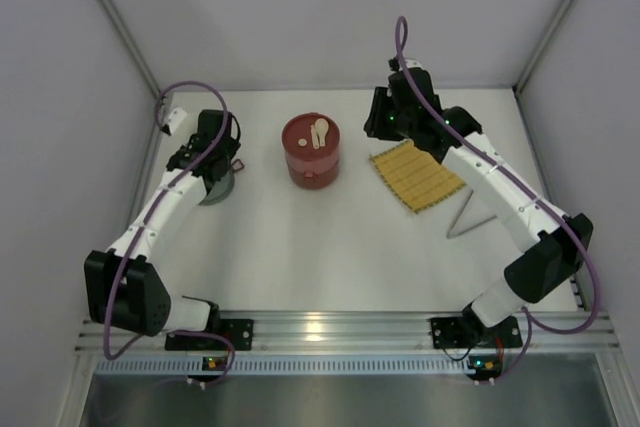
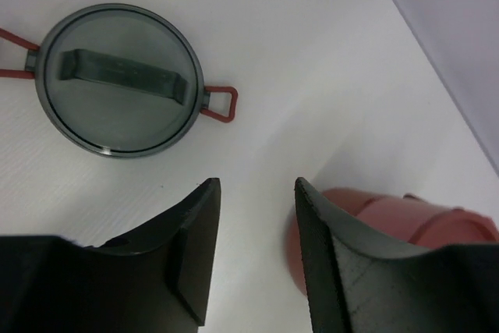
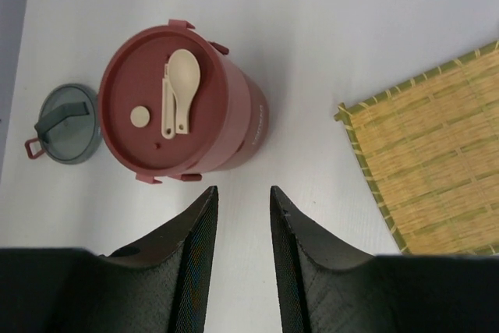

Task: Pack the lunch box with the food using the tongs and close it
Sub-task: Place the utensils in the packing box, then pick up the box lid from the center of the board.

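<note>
Since the left gripper (image 2: 257,186) and right gripper (image 3: 243,190) both hang empty, fingers apart, the left should centre on the grey lid's handle before pinching.

White table (image 1: 330,257), pale grey walls (image 1: 300,7) on 3 sides, aluminium rail (image 1: 330,325) along near edge, even light

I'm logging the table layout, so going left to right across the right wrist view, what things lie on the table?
Left to right: grey translucent round lid with red clips → dark-red cylindrical lunch box, beige utensils on its top → yellow woven bamboo mat.
</note>
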